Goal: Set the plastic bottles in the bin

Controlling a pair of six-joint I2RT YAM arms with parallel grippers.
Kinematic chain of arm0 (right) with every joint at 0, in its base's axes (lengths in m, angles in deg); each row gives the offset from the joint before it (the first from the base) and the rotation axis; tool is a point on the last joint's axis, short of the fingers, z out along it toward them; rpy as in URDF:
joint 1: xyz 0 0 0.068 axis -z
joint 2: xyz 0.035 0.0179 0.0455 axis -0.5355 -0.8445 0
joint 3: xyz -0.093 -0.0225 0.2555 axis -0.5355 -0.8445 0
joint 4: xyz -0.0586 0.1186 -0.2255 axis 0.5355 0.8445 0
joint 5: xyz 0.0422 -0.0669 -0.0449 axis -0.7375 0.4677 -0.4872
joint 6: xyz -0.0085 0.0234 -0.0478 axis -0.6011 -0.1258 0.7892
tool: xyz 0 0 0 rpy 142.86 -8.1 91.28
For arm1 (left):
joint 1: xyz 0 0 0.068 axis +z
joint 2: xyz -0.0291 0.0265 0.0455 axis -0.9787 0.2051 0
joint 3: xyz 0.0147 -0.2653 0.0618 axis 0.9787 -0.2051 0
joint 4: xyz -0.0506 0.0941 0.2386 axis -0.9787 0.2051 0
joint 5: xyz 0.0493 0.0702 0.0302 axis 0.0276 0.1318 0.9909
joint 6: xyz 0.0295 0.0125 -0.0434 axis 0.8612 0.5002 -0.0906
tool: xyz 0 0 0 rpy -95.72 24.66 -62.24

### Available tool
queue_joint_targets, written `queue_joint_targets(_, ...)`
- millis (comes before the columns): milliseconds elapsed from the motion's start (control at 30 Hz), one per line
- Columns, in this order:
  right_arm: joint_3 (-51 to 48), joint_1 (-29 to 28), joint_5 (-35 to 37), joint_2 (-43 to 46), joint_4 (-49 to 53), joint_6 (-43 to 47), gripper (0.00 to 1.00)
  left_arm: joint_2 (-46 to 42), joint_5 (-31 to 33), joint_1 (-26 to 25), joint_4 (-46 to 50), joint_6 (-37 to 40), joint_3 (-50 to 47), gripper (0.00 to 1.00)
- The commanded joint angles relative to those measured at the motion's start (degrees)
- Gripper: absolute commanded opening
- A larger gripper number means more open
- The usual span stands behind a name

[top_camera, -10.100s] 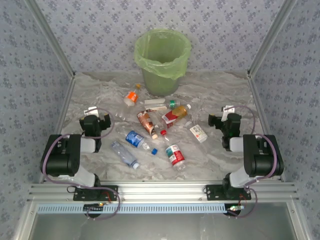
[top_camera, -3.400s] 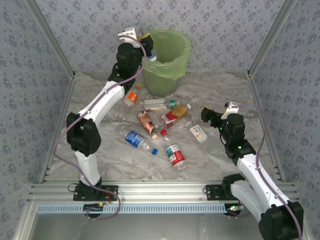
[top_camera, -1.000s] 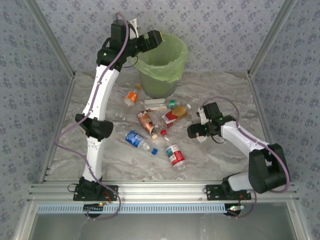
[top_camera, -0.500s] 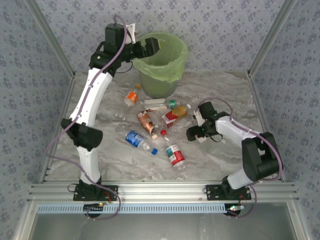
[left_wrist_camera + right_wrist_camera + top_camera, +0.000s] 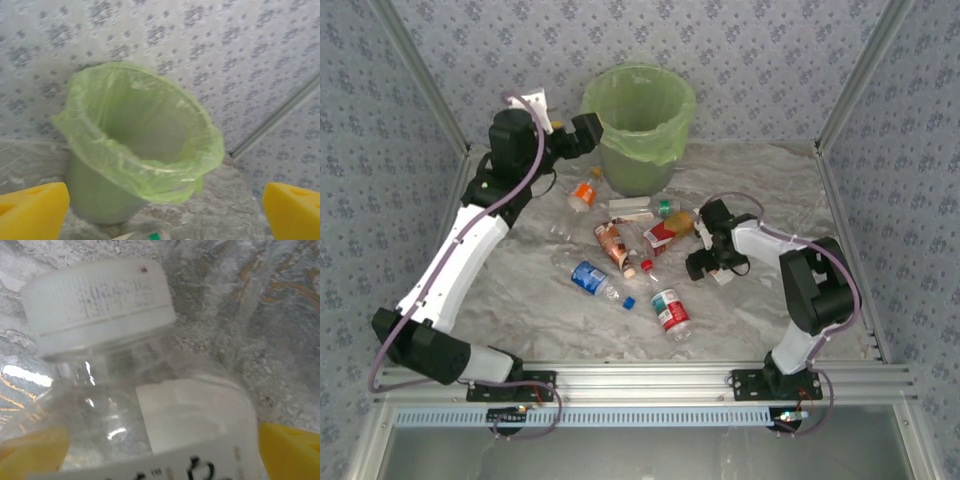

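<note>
The pale green bin (image 5: 672,140) stands at the back with its bag folded over the rim, and its mouth shows in the left wrist view (image 5: 145,165). My left gripper (image 5: 585,130) hangs open and empty beside the bin's left side (image 5: 165,215). Several plastic bottles lie in front of the bin: an orange-labelled one (image 5: 583,195), a red one (image 5: 670,228), a brown one (image 5: 612,245), a blue one (image 5: 590,277) and a red-labelled one (image 5: 669,308). My right gripper (image 5: 703,262) is down at the table, open, its yellow fingers either side of a white-capped, white-labelled bottle (image 5: 190,420).
A clear bottle with a green cap (image 5: 663,208) lies just in front of the bin. Caps, red (image 5: 646,265) and blue (image 5: 628,301), sit on their bottles. Patterned walls close in the marbled table (image 5: 520,300) at the back and sides.
My left arm has drawn back from over the bin's rim, to the left and lower. The right gripper has shifted a little left and settled around the white-labelled bottle.
</note>
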Motion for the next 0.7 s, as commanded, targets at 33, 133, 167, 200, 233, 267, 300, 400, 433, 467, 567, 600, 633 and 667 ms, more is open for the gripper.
queue_joint_targets(33,2.4,-1.0,1.3,-2.7,2.9,-1.2,0.98,-4.7,8.5,0.5,-8.6,-5.1,-8.1,0.99)
queue_joint_targets(133,2.7,-1.3,2.9,-3.7,2.4,-2.2,0.97,-7.6,11.5,0.8,-9.0,-7.6,-13.9,0.99)
queue_joint_targets(167,2.7,-1.3,3.1,-4.0,2.1,-2.4,0.97,-8.6,12.5,0.9,-9.1,-8.5,-16.0,0.99)
queue_joint_targets(200,2.9,-1.4,3.4,-4.2,2.0,-2.6,0.96,-9.5,13.4,0.9,-9.1,-9.1,-17.7,0.99)
queue_joint_targets(233,3.1,-1.5,3.8,-4.5,1.9,-2.8,0.96,-10.4,14.6,1.1,-9.0,-9.8,-19.8,0.99)
queue_joint_targets(267,3.3,-1.7,4.4,-4.8,1.8,-3.1,0.95,-11.1,15.5,1.3,-8.8,-10.3,-21.7,0.99)
queue_joint_targets(300,3.6,-1.9,5.2,-5.0,1.8,-3.2,0.94,-11.7,16.1,1.6,-8.3,-10.7,-22.9,0.99)
queue_joint_targets(400,3.8,-2.3,6.0,-5.5,1.6,-3.5,0.9,-13.3,17.3,3.1,-4.9,-12.8,-26.5,0.99)
queue_joint_targets(433,3.9,-2.3,5.7,-5.5,1.5,-3.5,0.89,-13.7,17.2,3.6,-4.2,-13.4,-27.5,0.99)
queue_joint_targets(467,3.8,-2.3,5.6,-5.5,1.3,-3.7,0.89,-14.1,17.1,4.1,-3.4,-13.9,-28.5,0.99)
queue_joint_targets(567,3.3,-2.3,5.5,-4.9,1.3,-4.2,0.84,-14.9,16.3,5.3,-1.6,-14.6,-30.8,0.99)
queue_joint_targets(600,3.2,-2.3,5.3,-4.7,1.3,-4.2,0.83,-15.1,16.3,5.5,-1.0,-14.7,-31.3,0.99)
queue_joint_targets(633,3.1,-2.4,5.0,-4.6,1.3,-4.1,0.83,-15.2,16.3,5.6,-0.6,-14.9,-31.9,0.99)
queue_joint_targets(667,3.1,-2.4,4.9,-4.4,-0.2,-4.3,0.83,-15.3,16.3,5.7,-0.6,-15.3,-32.5,0.99)
